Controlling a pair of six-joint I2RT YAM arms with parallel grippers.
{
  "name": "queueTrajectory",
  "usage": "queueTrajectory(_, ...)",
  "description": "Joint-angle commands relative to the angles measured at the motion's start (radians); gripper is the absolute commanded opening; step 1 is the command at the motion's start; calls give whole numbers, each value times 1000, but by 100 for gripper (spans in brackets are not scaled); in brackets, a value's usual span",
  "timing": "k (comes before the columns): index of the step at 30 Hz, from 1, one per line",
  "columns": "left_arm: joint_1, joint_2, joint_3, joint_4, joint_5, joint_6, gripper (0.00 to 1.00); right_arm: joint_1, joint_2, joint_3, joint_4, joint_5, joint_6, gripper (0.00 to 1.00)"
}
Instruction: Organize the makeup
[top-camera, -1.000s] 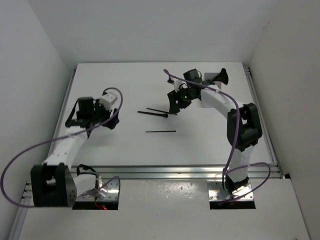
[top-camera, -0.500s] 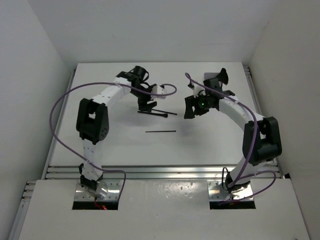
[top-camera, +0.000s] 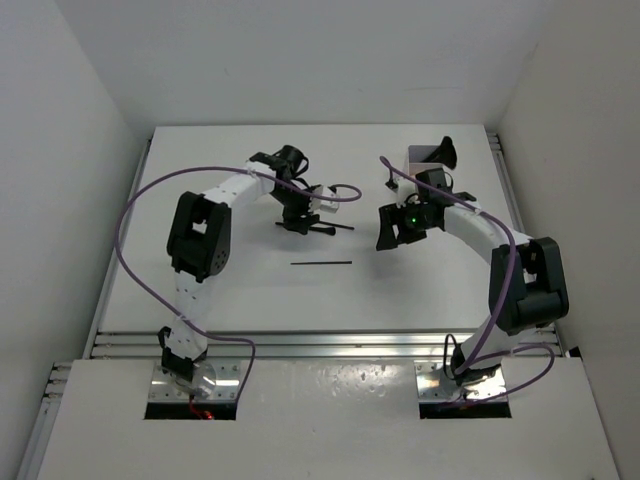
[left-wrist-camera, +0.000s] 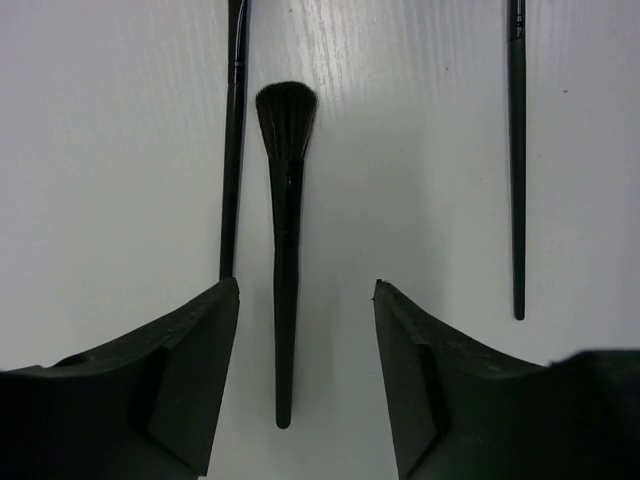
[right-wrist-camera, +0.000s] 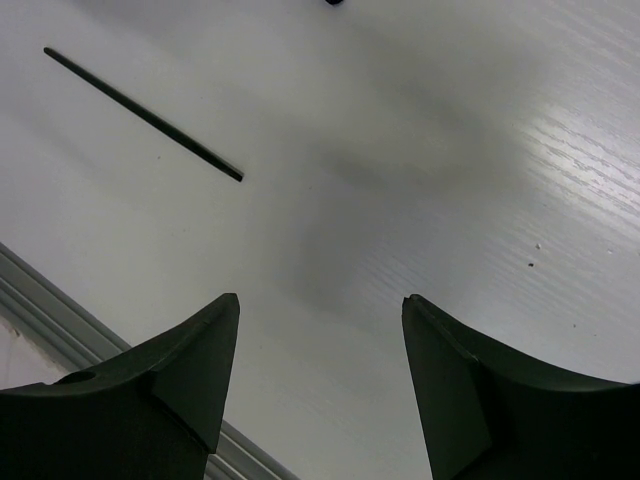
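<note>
A black fluffy-headed brush (left-wrist-camera: 286, 120) lies on the white table, and the end of its handle sits between the fingers of my left gripper (left-wrist-camera: 305, 285), untouched. That gripper (top-camera: 298, 218) is open and hovers just above it. Thin black pencils lie on either side of the brush, one on the left (left-wrist-camera: 234, 150) and one on the right (left-wrist-camera: 517, 160). From above, the brush (top-camera: 335, 226) pokes out to the gripper's right, and a lone pencil (top-camera: 320, 263) lies nearer the arms. My right gripper (top-camera: 392, 232) (right-wrist-camera: 320, 298) hangs open and empty over bare table, with that pencil (right-wrist-camera: 140, 113) to its upper left.
A translucent white box (top-camera: 425, 155) stands at the back right with a black brush head (top-camera: 446, 150) sticking up from it. An aluminium rail (right-wrist-camera: 50, 300) runs along the table's near edge. White walls close in the sides and back.
My left arm has swung from the table's left side to the brushes in the middle, and its jaws have narrowed. My right gripper has pulled away from the brushes, to the right and nearer.
</note>
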Motion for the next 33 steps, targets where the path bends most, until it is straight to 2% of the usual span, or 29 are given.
queueTrajectory(1, -8, 25, -10, 17, -18, 32, 60, -2, 8, 44, 32, -33, 16, 67)
queueTrajectory(5, -17, 63, 2, 27, -47, 12, 51, -5, 23, 58, 25, -38, 13, 67)
queueTrajectory(19, -26, 83, 2, 96, -66, -57, 49, -10, 27, 62, -20, -29, -15, 67)
queueTrajectory(23, -35, 95, 2, 96, -107, -57, 40, -11, 22, 64, -26, -23, -24, 67)
queueTrajectory(26, -55, 115, 2, 83, -150, -57, 25, -19, 19, 70, -34, -12, -24, 67)
queueTrajectory(27, -55, 115, 2, 63, -161, -40, 16, -19, 17, 72, -34, -12, -27, 67)
queueTrajectory(31, -75, 115, -55, 53, -182, -20, 6, -31, -1, 64, -34, -1, -32, 67)
queueTrajectory(33, -86, 106, -85, 53, -183, -20, 6, -36, -7, 61, -32, -1, -32, 67)
